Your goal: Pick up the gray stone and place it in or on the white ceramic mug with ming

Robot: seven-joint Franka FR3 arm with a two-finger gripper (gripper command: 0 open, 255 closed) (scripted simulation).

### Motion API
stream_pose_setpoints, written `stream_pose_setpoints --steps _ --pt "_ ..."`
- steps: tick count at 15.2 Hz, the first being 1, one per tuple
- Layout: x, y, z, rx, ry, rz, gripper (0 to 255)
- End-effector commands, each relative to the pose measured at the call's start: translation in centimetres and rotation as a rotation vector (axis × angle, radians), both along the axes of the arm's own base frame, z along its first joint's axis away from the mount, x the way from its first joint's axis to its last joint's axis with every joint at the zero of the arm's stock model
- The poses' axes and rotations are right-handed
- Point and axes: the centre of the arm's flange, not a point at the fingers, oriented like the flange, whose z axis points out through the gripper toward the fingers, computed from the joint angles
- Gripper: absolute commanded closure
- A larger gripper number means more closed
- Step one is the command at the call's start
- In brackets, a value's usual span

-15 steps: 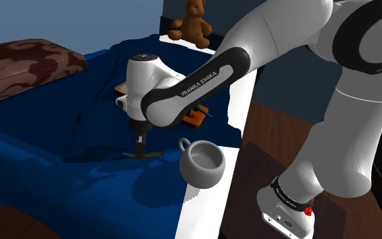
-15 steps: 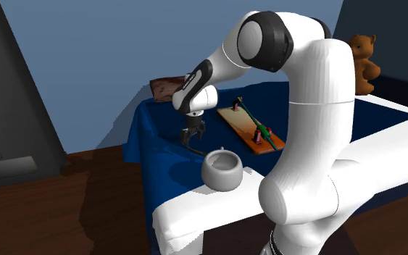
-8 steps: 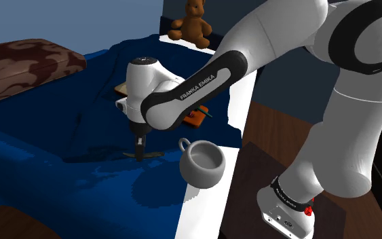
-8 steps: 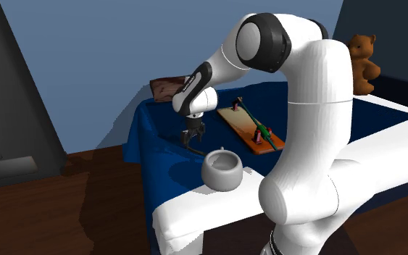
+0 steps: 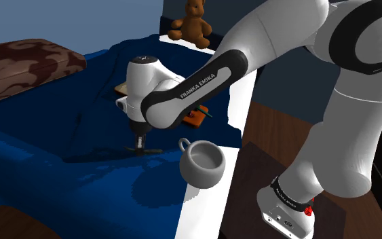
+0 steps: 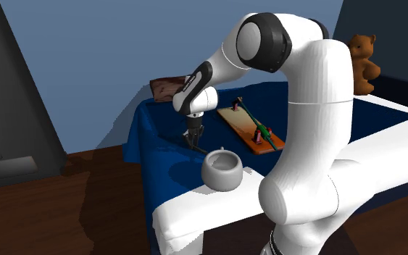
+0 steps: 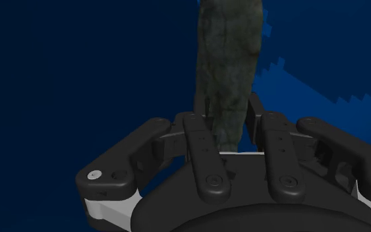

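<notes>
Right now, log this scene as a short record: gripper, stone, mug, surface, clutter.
gripper: pointing down, shut on the stone
stone: dark grey, long, flat; low at the blue blanket, cannot tell if lifted
mug: pale grey-white, upright, empty, on the white strip beside the blanket, apart from the gripper
surface: bed under the blue blanket
clutter: teddy bear, brown pillow, wooden board

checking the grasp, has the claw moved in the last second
Yes. The claw has closed on the dark stone and risen slightly, judged against the mug in the shoulder view.
</notes>
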Motion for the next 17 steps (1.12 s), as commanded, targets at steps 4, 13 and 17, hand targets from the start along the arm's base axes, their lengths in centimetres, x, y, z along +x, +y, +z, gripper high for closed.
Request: stream_pose_setpoints --steps 4,13,17 --pt "-0.2 0.2 0.3 0.0 0.003 0.004 255" --pt "-0.2 0.2 5.0 0.0 0.003 0.004 255" --pt "-0.2 0.2 7.1 0.0 0.003 0.004 255"
